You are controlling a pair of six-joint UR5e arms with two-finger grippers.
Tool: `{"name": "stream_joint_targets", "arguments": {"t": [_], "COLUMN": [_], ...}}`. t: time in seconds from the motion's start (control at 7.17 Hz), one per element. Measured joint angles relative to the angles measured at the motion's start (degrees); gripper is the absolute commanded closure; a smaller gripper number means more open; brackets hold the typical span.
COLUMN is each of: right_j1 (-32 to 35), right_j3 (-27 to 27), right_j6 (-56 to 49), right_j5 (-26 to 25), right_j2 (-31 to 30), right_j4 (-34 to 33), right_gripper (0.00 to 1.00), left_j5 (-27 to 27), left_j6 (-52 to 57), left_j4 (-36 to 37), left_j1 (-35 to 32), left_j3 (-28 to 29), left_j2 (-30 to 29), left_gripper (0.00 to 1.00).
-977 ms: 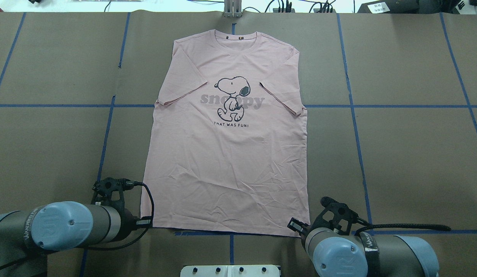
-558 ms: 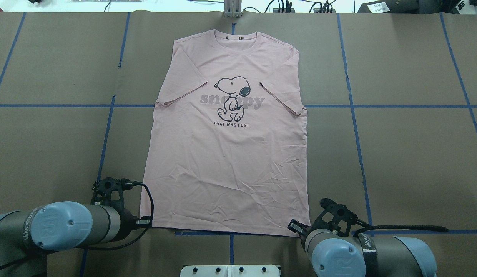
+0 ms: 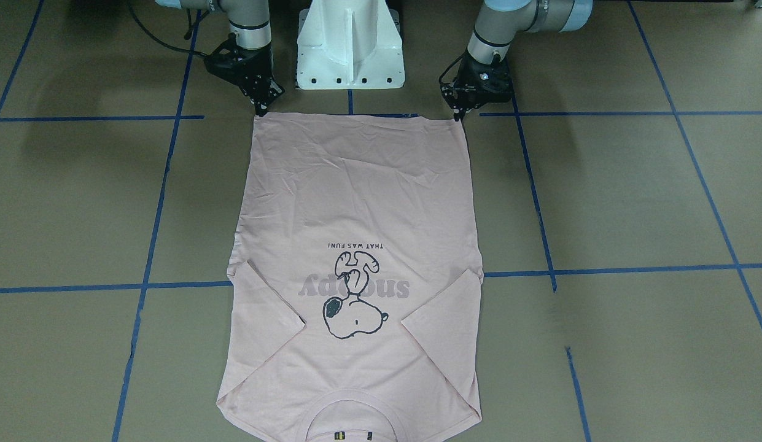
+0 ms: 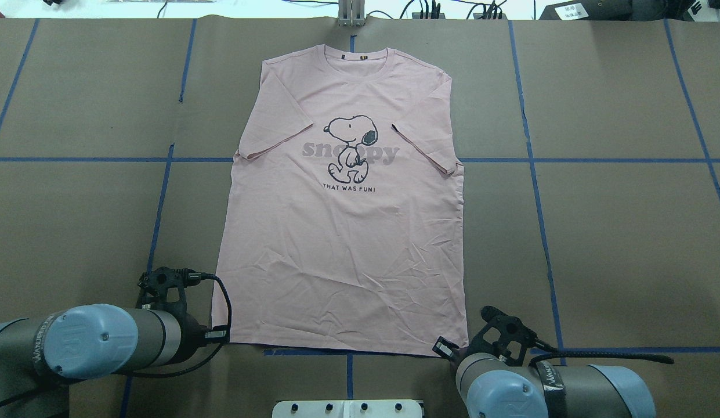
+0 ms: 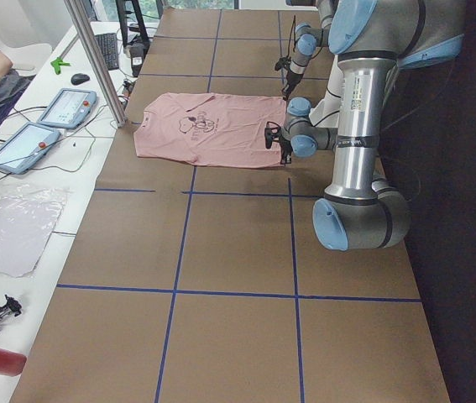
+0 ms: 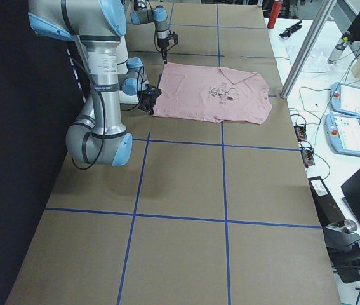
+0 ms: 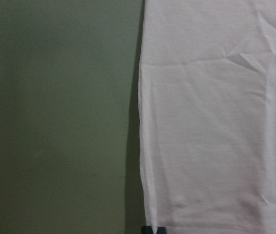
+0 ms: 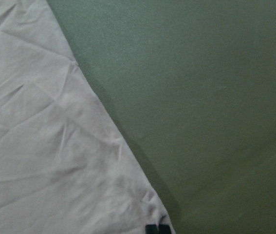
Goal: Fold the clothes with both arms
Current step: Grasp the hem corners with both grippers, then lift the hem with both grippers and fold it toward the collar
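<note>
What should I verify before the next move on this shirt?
1. T-shirt flat, print up: ok.
2. Sleeves folded inward over the body: ok.
3. Left end effector at its hem corner: ok.
4. Right end effector at its hem corner: ok.
5. Both grasps closed on cloth: cannot tell.
6. Lower body smooth: not ok, creased.

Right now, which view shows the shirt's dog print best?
Overhead exterior: the dog print is upright, sharp, unobstructed. Front-facing shows it clearly but upside down. Both side views show it tiny. Wrist views miss it.
</note>
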Motion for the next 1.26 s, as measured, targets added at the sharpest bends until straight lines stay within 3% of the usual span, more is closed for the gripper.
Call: {"name": "stream_joint_targets", "arguments": {"t": [0.42,0.7,0.98,1.26], "right_j1": [0.59,1.60,0.81,1.01], "right_j3": [1.35,9.39,22.49,32.98], "right_j6": [-0.39,-3.52,-5.05,-5.60], "right_j5": [-0.39,-0.13,0.72,3.98], "right_j2": [-0.06,-0.16,0.54,8.03], "right_j4": [-0.56,-7.62,-20.68,-37.22], "right_gripper": [1.00,1.00,1.00,1.00], "left_j5": [-0.12,-2.47,-7.06,-10.42], "left_j6": [-0.07,0.29,0.45,0.57], "left_j4": [0.25,5.62,23.38,42.92], "left_j1": [0.00,-0.18,-0.73,-4.26], "left_j3": [-1.45,-7.80,-19.17,-27.88], "left_j2": [-0.03,-0.80,-7.56,-20.03], "left_gripper": [1.00,1.00,1.00,1.00]}}
